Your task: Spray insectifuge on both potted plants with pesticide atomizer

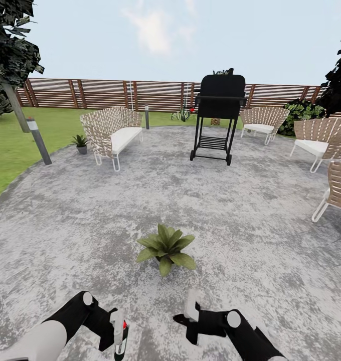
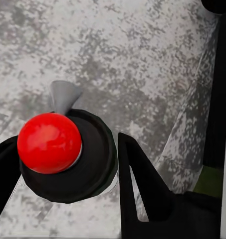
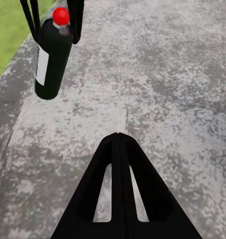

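On patio: two potted plants, four chairs.

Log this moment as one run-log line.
left claw: holding dark red-capped spray bottle | right claw: shut, empty | near green leafy potted plant: ahead on patio

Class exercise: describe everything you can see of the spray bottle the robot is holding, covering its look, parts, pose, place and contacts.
The slim dark green-black spray bottle has a white label on its side, a round red cap on top and a grey nozzle jutting from the head in the left wrist view. It looks like smooth plastic. It hangs roughly upright, slightly tilted, above the mottled grey stone patio without touching it. The left gripper holds it near the top, jaws closed on either side of the neck. It sits low and left in the head view.
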